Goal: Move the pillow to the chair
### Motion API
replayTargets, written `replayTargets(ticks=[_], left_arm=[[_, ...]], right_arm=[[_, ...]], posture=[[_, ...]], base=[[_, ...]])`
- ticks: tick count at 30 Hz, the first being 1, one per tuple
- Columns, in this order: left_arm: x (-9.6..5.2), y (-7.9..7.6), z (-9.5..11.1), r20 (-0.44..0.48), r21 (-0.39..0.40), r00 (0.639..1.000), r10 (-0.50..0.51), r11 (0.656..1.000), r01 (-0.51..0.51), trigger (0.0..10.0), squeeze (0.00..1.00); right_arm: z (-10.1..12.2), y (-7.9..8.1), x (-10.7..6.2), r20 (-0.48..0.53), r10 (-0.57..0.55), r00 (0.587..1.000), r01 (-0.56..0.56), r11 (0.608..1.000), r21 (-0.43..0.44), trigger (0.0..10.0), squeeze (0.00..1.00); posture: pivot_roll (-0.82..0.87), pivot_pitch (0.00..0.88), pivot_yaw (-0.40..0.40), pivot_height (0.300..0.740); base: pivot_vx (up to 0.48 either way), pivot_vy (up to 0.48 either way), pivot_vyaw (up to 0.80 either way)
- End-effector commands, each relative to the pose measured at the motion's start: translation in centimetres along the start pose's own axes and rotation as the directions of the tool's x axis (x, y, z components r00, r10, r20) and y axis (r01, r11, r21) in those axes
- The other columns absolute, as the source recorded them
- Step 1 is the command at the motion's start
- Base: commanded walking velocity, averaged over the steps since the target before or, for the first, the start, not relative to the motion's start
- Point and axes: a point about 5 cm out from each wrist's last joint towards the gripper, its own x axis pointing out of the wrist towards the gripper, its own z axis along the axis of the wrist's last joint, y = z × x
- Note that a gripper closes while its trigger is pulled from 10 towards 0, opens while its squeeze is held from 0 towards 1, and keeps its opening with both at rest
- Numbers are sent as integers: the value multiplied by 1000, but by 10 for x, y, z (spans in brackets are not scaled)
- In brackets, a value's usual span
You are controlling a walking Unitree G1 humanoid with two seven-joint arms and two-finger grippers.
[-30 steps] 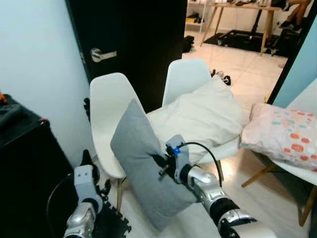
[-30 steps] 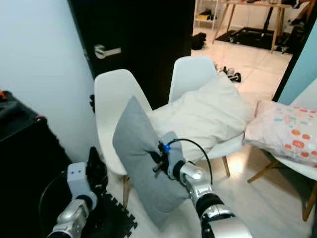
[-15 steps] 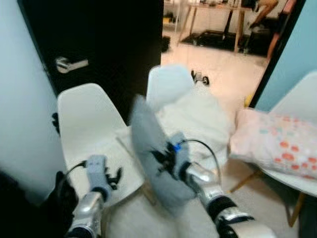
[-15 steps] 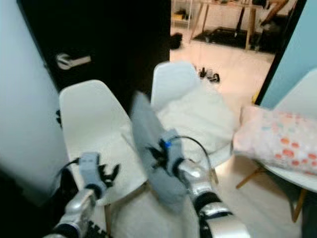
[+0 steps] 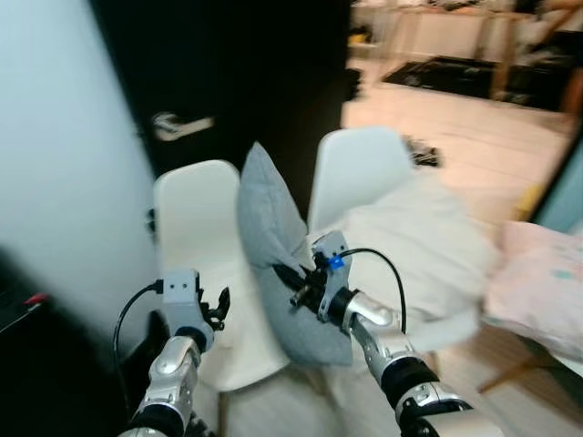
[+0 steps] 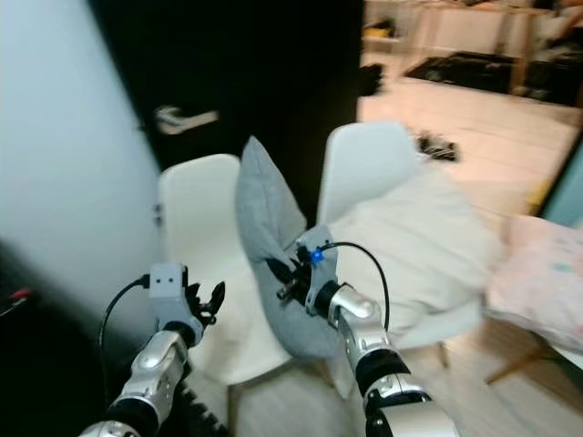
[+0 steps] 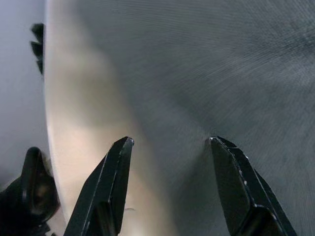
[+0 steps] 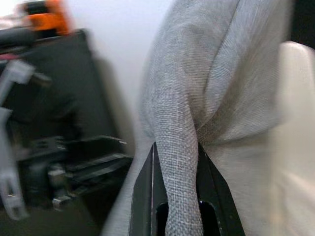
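While left fingers (image 7: 118, 187) gape, right fingers (image 8: 147, 196) pinch pillow (image 5: 273, 246).

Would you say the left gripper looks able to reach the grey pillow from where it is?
Probably yes. The left gripper is open over the chair seat, beside the pillow held by the right gripper, with nothing between them.

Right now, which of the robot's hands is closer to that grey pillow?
The right. The right gripper is shut on the grey pillow, pinching a fold of it. The left gripper hangs open just beside it, over the white chair.
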Motion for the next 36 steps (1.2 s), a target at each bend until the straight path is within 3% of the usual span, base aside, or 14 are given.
replayTargets(ticks=[1, 5, 7, 14, 22, 25, 36], left_arm=[[-1, 1, 2, 14, -18, 1000, 3, 1000, -3, 10000, 0], [0, 2, 4, 20, -16, 1000, 11, 1000, -11, 10000, 0], [2, 4, 6, 16, -17, 999, 33, 999, -33, 10000, 0], [3, 1, 8, 27, -11, 999, 17, 1000, -17, 10000, 0], [3, -3, 8, 16, -40, 1000, -8, 999, 8, 10000, 0], [7, -2, 18, 55, -42, 998, 26, 999, -24, 10000, 0], [12, 6, 47, 154, 56, 988, 29, 998, -38, 10000, 0]], right_arm=[[9, 8, 9, 36, 61, 997, -60, 998, -19, 10000, 0], [9, 9, 9, 34, 55, 998, -54, 998, -22, 10000, 0], [8, 1, 10, 16, -36, 999, 37, 999, -10, 10000, 0], [3, -10, 8, -66, -175, 982, 174, 985, -18, 10000, 0], [2, -9, 8, -70, -172, 983, 172, 985, 6, 10000, 0], [0, -8, 9, -81, -184, 979, 186, 983, 10, 10000, 0], [-2, 1, 18, -103, -155, 983, 161, 986, 51, 10000, 0]], posture=[[141, 0, 19, 740], [140, 0, 18, 740], [140, 0, 19, 740], [139, 0, 17, 740], [136, 0, 17, 740], [136, 0, 11, 740], [132, 0, 4, 735]], base=[[0, -435, 788], [0, -439, 788], [0, -217, 394], [0, 0, 0], [0, -212, 0], [0, 0, 0], [0, 0, 0]])
